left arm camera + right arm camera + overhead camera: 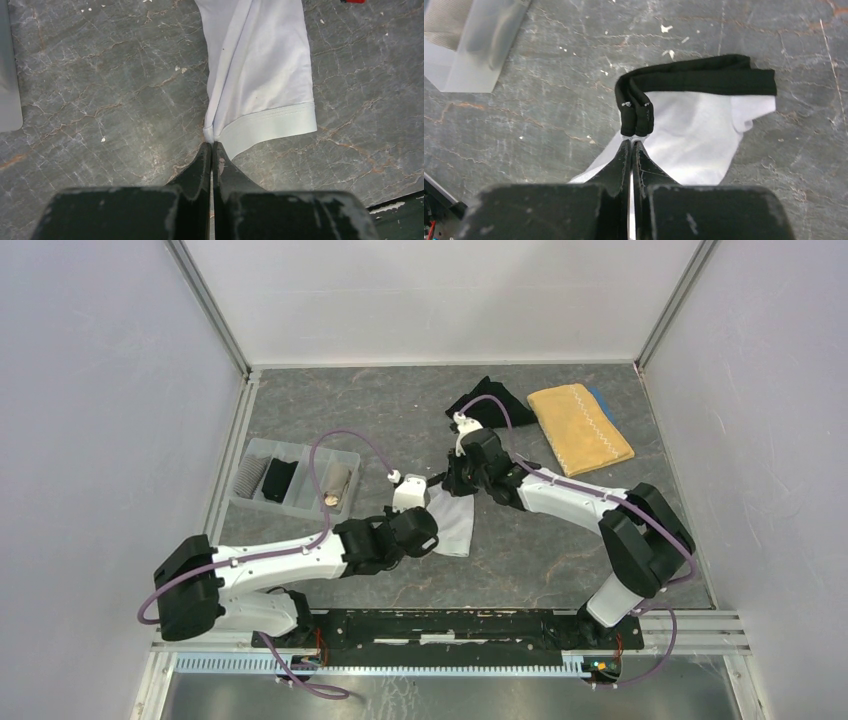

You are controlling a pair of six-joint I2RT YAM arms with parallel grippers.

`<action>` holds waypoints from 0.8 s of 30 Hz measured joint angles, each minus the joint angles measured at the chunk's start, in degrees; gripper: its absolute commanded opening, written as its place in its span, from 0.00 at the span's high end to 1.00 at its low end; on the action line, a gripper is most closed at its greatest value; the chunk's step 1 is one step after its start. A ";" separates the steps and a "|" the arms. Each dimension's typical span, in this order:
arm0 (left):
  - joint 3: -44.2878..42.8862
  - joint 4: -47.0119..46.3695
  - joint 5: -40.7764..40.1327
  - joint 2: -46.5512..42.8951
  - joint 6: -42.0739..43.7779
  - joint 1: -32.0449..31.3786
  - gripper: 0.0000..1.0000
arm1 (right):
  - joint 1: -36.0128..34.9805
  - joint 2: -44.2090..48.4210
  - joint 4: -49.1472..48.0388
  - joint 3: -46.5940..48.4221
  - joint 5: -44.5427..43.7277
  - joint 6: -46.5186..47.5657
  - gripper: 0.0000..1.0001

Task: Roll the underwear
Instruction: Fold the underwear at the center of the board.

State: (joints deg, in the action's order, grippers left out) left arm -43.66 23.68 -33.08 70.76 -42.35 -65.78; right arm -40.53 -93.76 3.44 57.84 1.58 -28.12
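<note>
At the middle of the grey marbled tabletop (100, 100), the white cloth underwear with a black elastic band (455, 522) is partly raised between the two arms. The left gripper (211, 145) is holding the near hem corner with its jaws fully closed, the cloth bunching into its tips. The right gripper (630, 142) is sitting closed tight against the folded end of the waistband (704, 75); whether fabric is nipped there cannot be told. Judgement: the straightening step is proceeding, with rolling not yet begun. The next move is calling for the left side to be folded over towards the right, keeping the edges aligned
</note>
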 measured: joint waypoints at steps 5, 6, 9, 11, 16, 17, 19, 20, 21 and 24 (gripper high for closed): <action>-2.43 0.76 0.11 2.93 2.03 -0.68 0.98 | 1.22 0.72 -1.25 -3.13 0.11 -0.11 1.00; -2.99 0.90 0.11 3.65 2.58 -0.96 0.98 | 1.31 0.94 -1.22 -3.45 0.07 -0.07 1.00; -4.46 1.62 0.09 5.33 3.67 -1.49 0.98 | 1.44 1.53 -0.96 -3.76 -1.01 0.42 1.00; -5.90 2.19 0.00 6.62 4.63 -1.73 0.98 | 1.44 2.23 -0.37 -3.76 -2.32 1.16 1.00; -9.03 4.17 -2.62 8.68 5.57 -2.10 0.98 | 1.46 3.72 1.79 -3.76 -5.60 3.56 1.00; -9.38 4.61 -3.30 8.76 5.57 -2.14 0.98 | 1.49 3.76 2.01 -3.76 -5.79 3.96 1.00; -10.12 5.99 -5.09 8.81 5.57 -2.19 0.98 | 1.51 3.78 2.23 -3.76 -5.95 4.33 1.00; -10.34 6.49 -5.88 8.81 5.57 -2.19 0.98 | 1.49 3.80 2.27 -3.76 -5.95 4.39 1.00; -10.51 6.99 -6.62 8.81 5.60 -2.19 0.98 | 1.49 3.82 2.25 -3.76 -5.95 4.39 1.00; -10.82 8.28 -8.17 8.85 5.57 -2.19 0.98 | 1.49 4.85 1.27 -4.68 -5.90 4.07 1.00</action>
State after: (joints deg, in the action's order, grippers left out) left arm -54.48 31.97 -41.25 79.61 -36.77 -67.96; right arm -39.05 -88.90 4.71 53.17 -4.32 -24.05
